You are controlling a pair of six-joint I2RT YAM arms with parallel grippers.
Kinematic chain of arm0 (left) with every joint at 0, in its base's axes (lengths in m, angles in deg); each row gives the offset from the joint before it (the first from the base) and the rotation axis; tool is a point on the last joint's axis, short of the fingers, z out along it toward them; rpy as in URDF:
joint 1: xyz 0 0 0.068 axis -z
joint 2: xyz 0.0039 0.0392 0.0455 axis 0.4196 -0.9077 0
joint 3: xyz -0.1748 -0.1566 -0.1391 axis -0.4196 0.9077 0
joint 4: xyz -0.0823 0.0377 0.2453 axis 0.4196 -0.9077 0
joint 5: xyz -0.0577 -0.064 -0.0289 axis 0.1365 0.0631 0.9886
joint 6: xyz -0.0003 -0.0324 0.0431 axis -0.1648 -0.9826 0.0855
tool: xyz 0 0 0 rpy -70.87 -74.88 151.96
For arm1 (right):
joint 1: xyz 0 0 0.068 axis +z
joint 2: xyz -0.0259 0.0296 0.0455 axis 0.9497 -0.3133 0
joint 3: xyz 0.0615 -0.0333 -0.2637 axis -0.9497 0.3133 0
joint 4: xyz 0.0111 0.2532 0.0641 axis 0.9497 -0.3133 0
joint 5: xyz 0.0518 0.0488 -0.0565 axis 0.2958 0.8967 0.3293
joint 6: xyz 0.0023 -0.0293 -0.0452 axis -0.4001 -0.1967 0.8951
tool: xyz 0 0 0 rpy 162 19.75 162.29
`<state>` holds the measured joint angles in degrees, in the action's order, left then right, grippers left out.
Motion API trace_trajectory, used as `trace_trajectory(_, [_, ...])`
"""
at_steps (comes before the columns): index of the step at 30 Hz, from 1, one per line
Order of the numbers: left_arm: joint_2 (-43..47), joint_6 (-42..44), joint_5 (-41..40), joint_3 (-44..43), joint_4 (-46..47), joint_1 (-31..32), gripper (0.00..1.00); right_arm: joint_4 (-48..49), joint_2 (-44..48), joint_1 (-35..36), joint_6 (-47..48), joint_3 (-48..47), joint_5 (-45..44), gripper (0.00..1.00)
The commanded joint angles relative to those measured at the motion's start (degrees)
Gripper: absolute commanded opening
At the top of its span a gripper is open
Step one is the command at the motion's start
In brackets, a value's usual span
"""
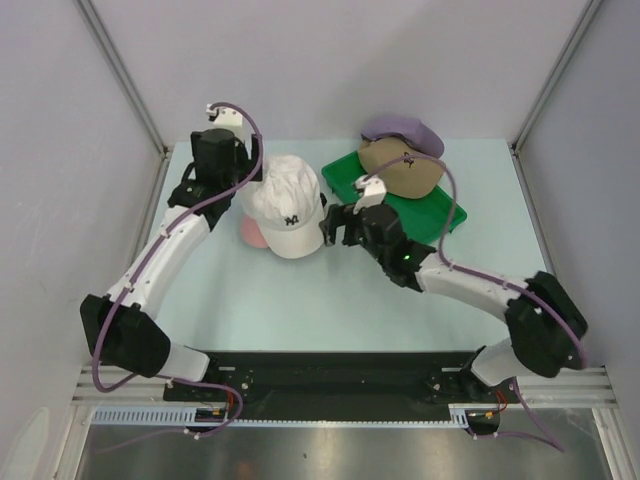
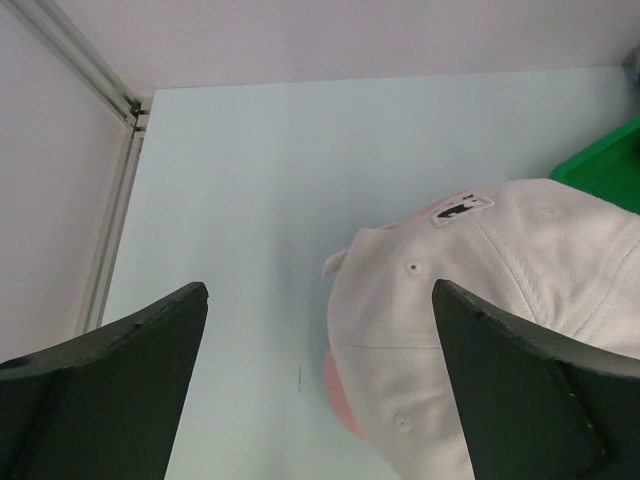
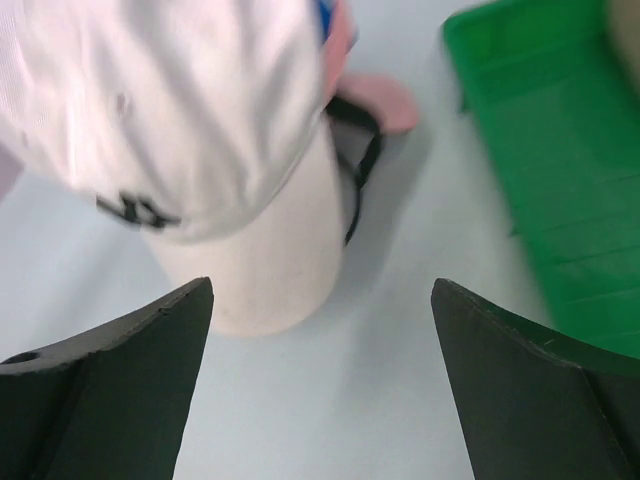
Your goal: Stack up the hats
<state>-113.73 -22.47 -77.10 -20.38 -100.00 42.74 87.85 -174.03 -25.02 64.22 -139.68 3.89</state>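
Stack site: a white fabric baseball cap (image 1: 285, 205) sits on top of a pink fabric cap (image 1: 251, 236), left of centre on the pale surface (image 1: 330, 310). A blue sliver (image 3: 322, 14) under the white crown in the right wrist view is probably a third cap, but too little shows to be sure. The white cap's long axis runs far-to-near, brim toward the arm bases.

Not yet stacked: a tan fabric cap (image 1: 400, 168) on the flat green plastic tray (image 1: 440, 215), far right. A lavender fabric cap (image 1: 402, 130) touches it from behind, at the tray's far edge.

Relation your next move turns on: the tan cap lies beyond and to the right of the right jaws, well apart from the left jaws. Your right arm (image 1: 470, 285) is the nearer one, so I'd judge the pick is its job.

Pose: the right arm reaches in low, forearm angled left. Its jaws are spread wide and empty just beside the white brim, with the tray edge to their right. The left arm (image 1: 165, 250) is stretched toward the far left, jaws wide apart, holding nothing, at the white cap's rear.
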Motion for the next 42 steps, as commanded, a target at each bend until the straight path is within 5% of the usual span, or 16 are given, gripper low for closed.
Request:
trace_trajectory(1, [-1.1, 0.4, -0.9, -1.9, -0.9, -1.9, 1.0, -4.8, 7.5, -7.2, 1.3, -2.3, 0.4, 0.95])
trace_trajectory(5, [-3.3, 0.2, -1.5, -2.1, -1.3, -4.4, 1.0, -6.6, 4.6, -11.0, 4.2, -9.2, 0.2, 0.95])
trace_trajectory(13, [-7.6, 0.2, -1.9, -2.1, -1.6, -8.1, 1.0, -3.5, -16.3, -12.8, 3.4, -22.5, -3.4, 0.95])
trace_trajectory(19, [-10.4, 0.0, 5.4, -2.0, -0.2, -9.7, 1.0, -0.5, -25.5, -9.9, 3.3, -26.6, -1.6, 0.95])
trace_trajectory(32, [-12.2, 7.2, 18.7, -0.3, 3.3, -9.7, 1.0, 12.6, -22.1, -0.7, 8.2, -15.8, 6.1, 0.96])
trace_trajectory(42, [-7.4, 3.0, 8.3, -1.7, -0.2, -11.2, 1.0, 6.5, -8.0, 0.8, 4.9, -3.6, 1.2, 0.96])
